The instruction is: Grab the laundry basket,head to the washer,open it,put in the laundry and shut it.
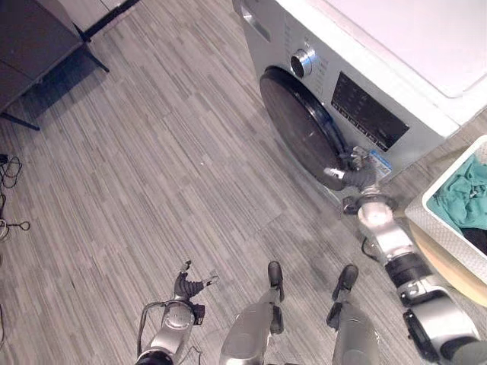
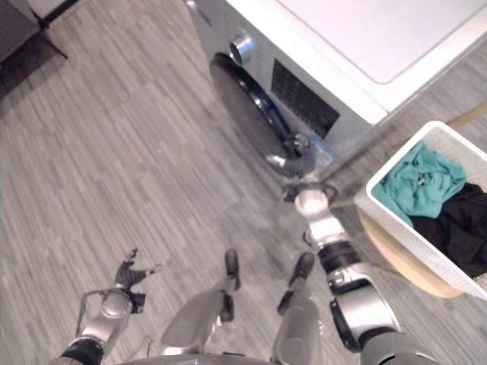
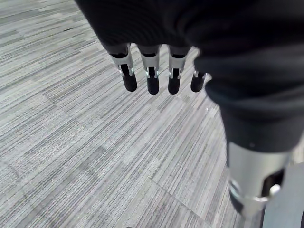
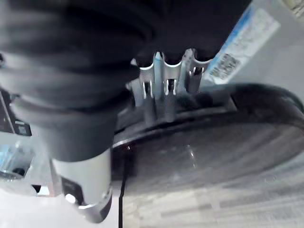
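The silver washer (image 1: 270, 42) stands ahead on the right with its dark round door (image 1: 300, 125) standing ajar. My right hand (image 1: 359, 176) is at the door's near edge. In the right wrist view its fingers (image 4: 166, 85) hook into the gap behind the door's rim (image 4: 199, 111), with the thumb spread along the glass. The white laundry basket (image 2: 403, 220) sits to the right of the washer and holds a teal cloth (image 2: 422, 182) and a black cloth (image 2: 464, 220). My left hand (image 1: 188, 289) hangs low on the left over the floor with relaxed fingers (image 3: 149, 71) and holds nothing.
A round wooden stool (image 2: 407, 270) carries the basket, close beside my right arm. Dark furniture on thin legs (image 1: 34, 46) stands at the far left. Thin cables (image 1: 9, 171) lie on the floor by the left edge. Grey plank floor (image 1: 167, 167) spreads in front of the washer.
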